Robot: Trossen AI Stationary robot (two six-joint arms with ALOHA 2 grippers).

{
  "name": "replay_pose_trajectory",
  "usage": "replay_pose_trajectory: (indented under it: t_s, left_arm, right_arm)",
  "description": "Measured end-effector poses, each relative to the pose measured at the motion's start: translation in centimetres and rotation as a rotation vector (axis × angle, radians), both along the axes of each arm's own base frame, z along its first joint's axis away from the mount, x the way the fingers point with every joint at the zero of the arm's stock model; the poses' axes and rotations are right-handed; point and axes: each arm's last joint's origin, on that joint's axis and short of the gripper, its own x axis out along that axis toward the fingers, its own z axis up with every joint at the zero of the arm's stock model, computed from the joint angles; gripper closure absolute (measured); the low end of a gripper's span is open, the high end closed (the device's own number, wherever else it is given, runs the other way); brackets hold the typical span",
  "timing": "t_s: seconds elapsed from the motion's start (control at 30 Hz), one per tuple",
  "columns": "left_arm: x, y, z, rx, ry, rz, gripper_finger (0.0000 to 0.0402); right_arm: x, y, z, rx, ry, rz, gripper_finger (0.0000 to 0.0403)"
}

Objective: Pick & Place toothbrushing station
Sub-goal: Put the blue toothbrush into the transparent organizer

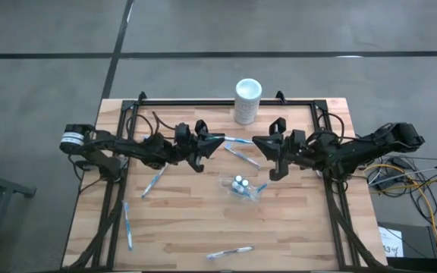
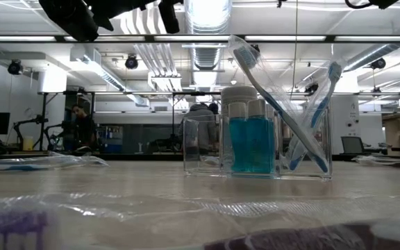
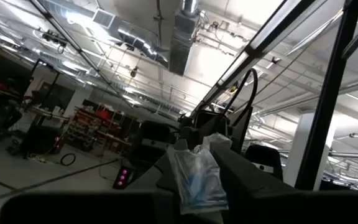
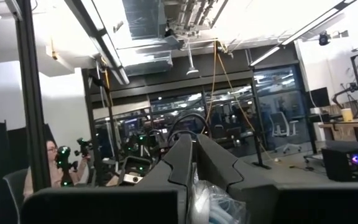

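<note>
1. Overhead, both arms reach inward above the counter (image 1: 203, 227), facing each other.
2. Left hand (image 1: 220, 142) grasps a wrapped toothbrush (image 3: 194, 177).
3. Right hand (image 1: 258, 144) is clenched on the same wrapper (image 4: 210, 202).
4. Clear cup (image 1: 241, 187) stands just below them.

Clear cup (image 1: 243, 188): seen at the table's centre, standing upright, holding teal-and-white tubes (image 1: 239, 183).
Wrapped toothbrush (image 1: 236, 140): held aloft between both arms, blue-and-white.
Other toothbrushes (image 1: 127, 226): scattered flat over the wood, near the left and front edges.
</note>
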Motion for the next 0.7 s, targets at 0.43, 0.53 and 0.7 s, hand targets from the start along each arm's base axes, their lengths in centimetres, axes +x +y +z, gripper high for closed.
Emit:
replay_pose_trajectory:
  t_s: [0.43,0.53,0.7]
  left_arm:
    - [0.05,0.00,-0.09,-0.001,0.009,-0.001,0.0322]
    - [0.04,-0.02,-0.07,0.001,0.006,-0.004,0.0321]
    - [0.04,-0.04,-0.06,0.006,0.006,-0.014,0.0323]
  right_arm:
    - [-0.36,-0.06,0.14,-0.005,0.027,0.002,0.0390]
    - [-0.36,-0.06,0.14,-0.004,0.027,0.003,0.0390]
    - [-0.36,-0.05,0.13,-0.004,0.027,0.007,0.0390]
